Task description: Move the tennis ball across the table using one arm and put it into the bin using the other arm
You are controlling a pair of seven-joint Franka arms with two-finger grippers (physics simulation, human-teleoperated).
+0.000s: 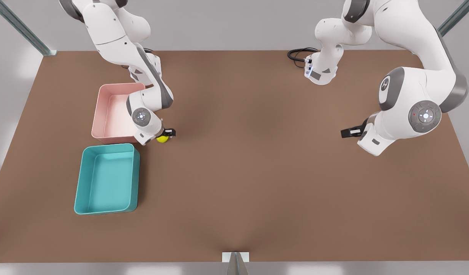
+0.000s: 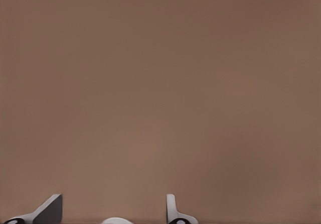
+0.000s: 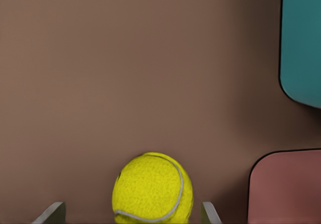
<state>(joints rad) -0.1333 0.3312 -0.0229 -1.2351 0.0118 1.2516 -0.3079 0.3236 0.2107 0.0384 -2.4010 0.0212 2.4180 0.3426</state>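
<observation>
The yellow-green tennis ball lies on the brown table just off the pink tub's near corner. My right gripper is on the arm at the front view's left. In the right wrist view the ball sits between that open gripper's two fingers, with a gap on one side. The teal bin stands nearer the front edge, below the pink tub, and its corner appears beyond the ball. My left gripper hangs open over bare table at the front view's right, with nothing between its fingers.
A pale pink tub stands directly behind the teal bin, and the right arm's wrist overlaps its corner. A black cable lies at the table's back edge. Wide bare tabletop separates the two arms.
</observation>
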